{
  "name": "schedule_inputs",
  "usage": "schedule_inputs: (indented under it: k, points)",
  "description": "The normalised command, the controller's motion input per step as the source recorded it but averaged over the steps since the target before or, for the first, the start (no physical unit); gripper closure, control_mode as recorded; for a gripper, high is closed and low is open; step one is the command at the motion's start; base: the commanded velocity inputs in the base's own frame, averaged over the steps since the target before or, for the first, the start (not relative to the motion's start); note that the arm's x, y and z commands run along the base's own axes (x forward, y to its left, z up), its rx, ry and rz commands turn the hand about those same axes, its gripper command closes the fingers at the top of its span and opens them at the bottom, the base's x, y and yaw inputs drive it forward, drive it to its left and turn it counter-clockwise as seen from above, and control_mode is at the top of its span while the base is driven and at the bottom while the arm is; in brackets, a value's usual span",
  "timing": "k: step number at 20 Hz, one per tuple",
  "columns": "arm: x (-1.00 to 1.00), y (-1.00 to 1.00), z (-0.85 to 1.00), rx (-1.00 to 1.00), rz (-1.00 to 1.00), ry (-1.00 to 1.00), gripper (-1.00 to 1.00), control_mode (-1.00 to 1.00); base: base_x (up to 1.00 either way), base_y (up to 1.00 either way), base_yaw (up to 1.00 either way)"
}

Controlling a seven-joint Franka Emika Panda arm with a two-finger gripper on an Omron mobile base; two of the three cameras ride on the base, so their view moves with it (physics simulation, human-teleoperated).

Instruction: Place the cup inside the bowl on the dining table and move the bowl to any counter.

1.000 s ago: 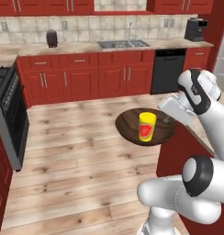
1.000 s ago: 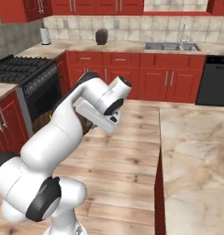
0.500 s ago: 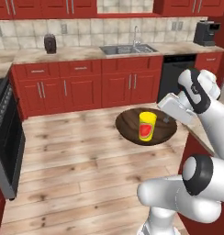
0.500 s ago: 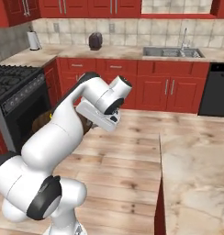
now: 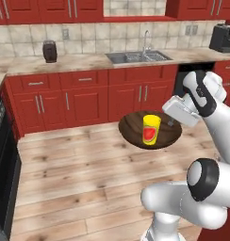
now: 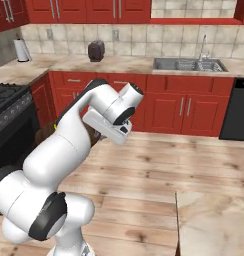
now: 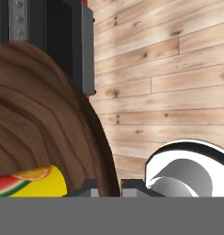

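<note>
The wide dark brown bowl (image 5: 135, 128) hangs in the air over the wood floor, level, with the yellow cup (image 5: 151, 129) standing upright inside it. My gripper (image 5: 172, 123) is shut on the bowl's right rim. In the hand view the bowl's (image 7: 40, 124) wood-grain inside is at the left, the cup (image 7: 33, 180) lies at the bottom left, and my gripper (image 7: 109, 188) pinches the rim between its fingertips (image 7: 88, 188). The counter (image 5: 88, 61) over red cabinets runs along the back wall. A corner of the dining table (image 6: 214, 222) shows at the lower right.
A sink (image 5: 138, 56) is set in the counter (image 6: 129, 64), with a dark jar (image 5: 50, 51) to its left and a coffee machine (image 5: 223, 37) at the far right. A black stove (image 6: 9, 115) stands at the left, a dishwasher (image 6: 236, 115) at the right.
The whole picture has shifted, so the base has moved: cabinets and sink slid sideways and look nearer. The bowl with the cup stays in my grip, unchanged relative to the arm.
</note>
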Motion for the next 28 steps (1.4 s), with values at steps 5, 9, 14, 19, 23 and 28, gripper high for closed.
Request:
schedule_inputs:
  k: [5, 9, 14, 19, 23, 28]
  points:
    - [0.00, 0.00, 0.00, 0.00, 0.00, 0.00, 1.00, 1.00, 0.95, 0.03, -0.02]
    - [0.00, 0.00, 0.00, 0.00, 0.00, 0.00, 1.00, 1.00, 0.82, 0.04, -0.03]
    - [0.00, 0.00, 0.00, 0.00, 0.00, 0.00, 1.00, 1.00, 0.87, 0.01, -0.03]
    - [0.00, 0.00, 0.00, 0.00, 0.00, 0.00, 1.00, 1.00, 0.90, 0.03, -0.03]
    - [0.00, 0.00, 0.00, 0.00, 0.00, 0.00, 1.00, 1.00, 0.91, 0.05, -0.03]
    - [0.00, 0.00, 0.00, 0.00, 0.00, 0.00, 1.00, 1.00, 0.90, 0.05, -0.03]
